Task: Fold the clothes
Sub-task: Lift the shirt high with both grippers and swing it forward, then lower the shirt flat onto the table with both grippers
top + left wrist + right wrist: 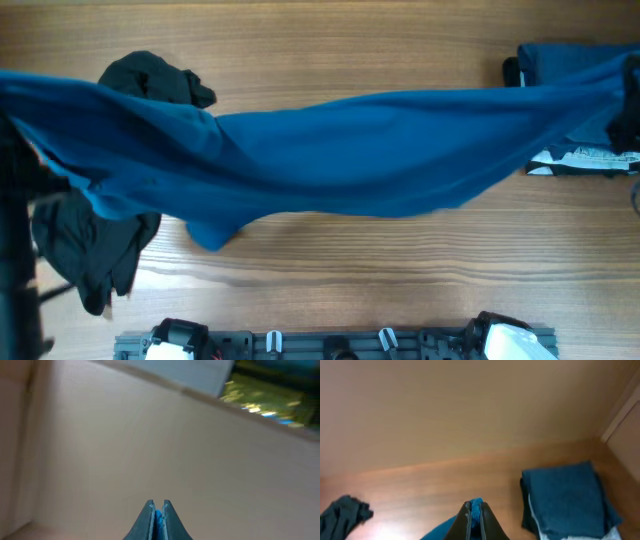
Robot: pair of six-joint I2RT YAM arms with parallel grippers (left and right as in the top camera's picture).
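I hold the blue shirt (340, 150) stretched across mid-frame over the tabletop (400, 270). The left jaws and right jaws are each pinched tight on its cloth. Step in hand: spreading. Next, I judge: lower it flat, keeping tension.

Two robot arms, overhead and wrist views.
Left tool (158, 506): two slim tapering fingers, bluish in this light. Right tool (474, 506): the same shape, dark grey. Arm bases (175, 340) (black and white housings) sit on a grey rail (330, 342).
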